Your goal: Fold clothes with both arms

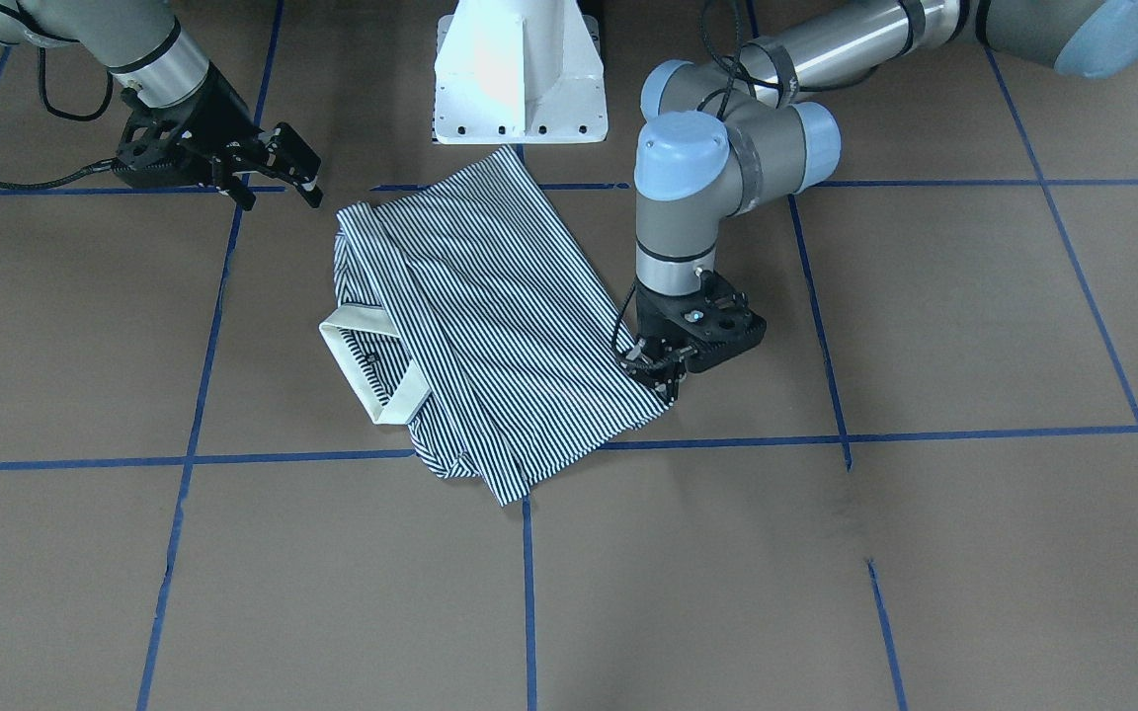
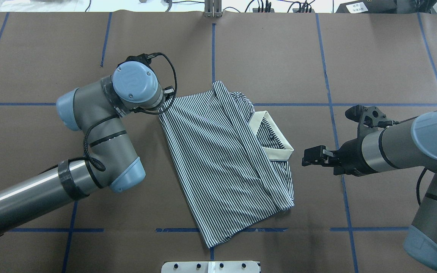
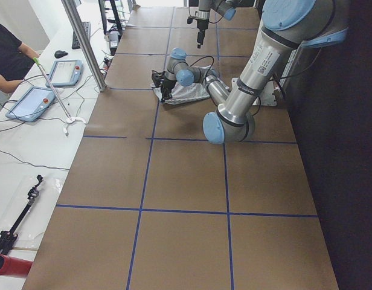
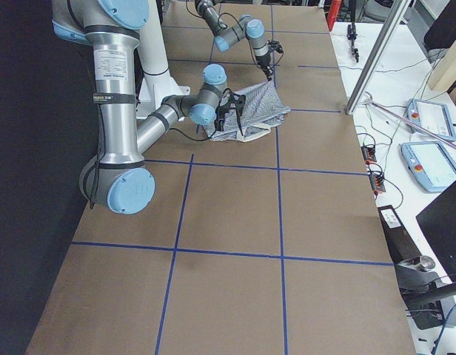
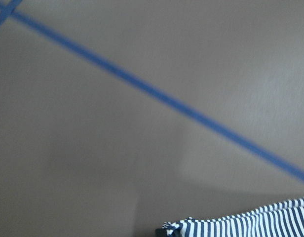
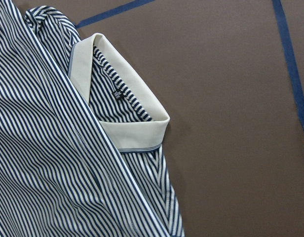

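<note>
We have the left gripper [image 1: 665, 383] pinching a corner of the polo shirt [image 1: 500, 316] directly beneath it, while the right gripper [image 1: 278, 183], jaws spread, hangs with the collar [image 1: 362, 370] just ahead, the shirt's length lying crosswise.

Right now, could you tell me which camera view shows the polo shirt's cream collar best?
The right wrist-mounted view: the cream collar is close and sharp. Overhead and front-facing show it smaller, the side views barely, the left wrist only striped fabric.
</note>
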Tool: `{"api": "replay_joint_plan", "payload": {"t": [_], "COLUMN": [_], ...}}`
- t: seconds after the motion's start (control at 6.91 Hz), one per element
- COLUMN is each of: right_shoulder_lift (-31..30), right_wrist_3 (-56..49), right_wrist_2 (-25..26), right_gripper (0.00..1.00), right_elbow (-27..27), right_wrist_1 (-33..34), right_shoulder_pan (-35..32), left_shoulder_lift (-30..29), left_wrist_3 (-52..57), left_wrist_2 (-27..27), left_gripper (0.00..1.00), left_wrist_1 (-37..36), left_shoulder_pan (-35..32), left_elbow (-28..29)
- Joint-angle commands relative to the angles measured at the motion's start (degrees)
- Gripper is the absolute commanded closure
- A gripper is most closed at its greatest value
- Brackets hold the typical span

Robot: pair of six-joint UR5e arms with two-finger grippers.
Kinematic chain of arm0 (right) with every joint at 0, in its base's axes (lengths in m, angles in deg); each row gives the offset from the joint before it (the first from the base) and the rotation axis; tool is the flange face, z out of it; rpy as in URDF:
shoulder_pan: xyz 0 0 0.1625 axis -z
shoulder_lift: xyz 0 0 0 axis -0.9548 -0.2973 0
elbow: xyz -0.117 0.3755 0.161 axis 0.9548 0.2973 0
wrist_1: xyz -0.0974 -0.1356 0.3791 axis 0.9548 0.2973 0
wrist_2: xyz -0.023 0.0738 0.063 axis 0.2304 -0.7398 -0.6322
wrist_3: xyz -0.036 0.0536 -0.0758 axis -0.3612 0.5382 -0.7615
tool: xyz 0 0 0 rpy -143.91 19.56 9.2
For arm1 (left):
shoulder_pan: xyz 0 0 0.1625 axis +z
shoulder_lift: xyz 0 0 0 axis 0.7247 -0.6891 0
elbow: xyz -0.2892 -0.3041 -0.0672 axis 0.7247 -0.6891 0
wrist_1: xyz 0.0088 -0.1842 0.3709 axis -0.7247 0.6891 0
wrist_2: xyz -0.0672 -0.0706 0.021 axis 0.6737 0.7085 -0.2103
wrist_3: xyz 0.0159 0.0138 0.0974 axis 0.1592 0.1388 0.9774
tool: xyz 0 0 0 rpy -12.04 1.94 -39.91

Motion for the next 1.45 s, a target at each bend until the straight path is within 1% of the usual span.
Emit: {"api": "replay_joint_plan", "payload": {"t": [0.0, 0.14, 0.29, 0.43, 0.58, 0.72, 0.87, 1.01, 1.16, 1.3], "right_shoulder_lift": [1.9, 2.4, 2.3, 2.4, 2.4, 2.5, 3.1, 4.7, 7.5, 11.1], "right_wrist_3": [0.0, 0.0, 0.0, 0.0, 0.0, 0.0, 0.0, 0.0, -0.1, -1.4], "right_wrist_2": [0.1, 0.1, 0.1, 0.3, 0.8, 1.2, 1.9, 3.5, 3.9, 3.8], "right_gripper": [0.0, 0.0, 0.0, 0.0, 0.0, 0.0, 0.0, 0.0, 0.0, 0.0], "right_elbow": [1.2, 1.4, 1.4, 1.4, 1.4, 1.4, 1.6, 2.8, 5.5, 8.5], "right_wrist_1": [0.0, 0.0, 0.0, 0.0, 0.0, 0.0, 0.2, 0.5, 0.9, 3.1], "right_shoulder_pan": [-0.1, -0.2, -0.3, -0.3, -0.3, -0.2, -0.2, -0.2, -0.9, -1.4], "left_shoulder_lift": [-4.8, -6.0, -8.5, -9.8, -9.9, -10.0, -10.1, -10.0, -9.8, -8.4], "left_wrist_3": [6.6, 7.1, 7.2, 7.8, 8.3, 8.3, 11.5, 12.4, 13.0, 13.1], "left_wrist_2": [-0.1, -1.6, -2.7, -5.1, -6.0, -7.0, -9.1, -9.1, -8.0, 0.0], "left_gripper": [1.0, 1.0, 1.0, 1.0, 1.0, 0.72, 0.01, 0.0, 0.0, 0.0], "left_wrist_1": [6.2, 14.8, 21.8, 25.4, 26.5, 29.4, 29.7, 29.7, 29.4, 28.3], "left_shoulder_pan": [-3.9, -3.9, -3.8, -3.8, -3.9, -3.9, -3.8, -4.1, -5.8, -6.7], "left_elbow": [8.5, 13.5, 20.2, 24.0, 25.1, 26.4, 28.1, 28.1, 26.9, 24.7]}}
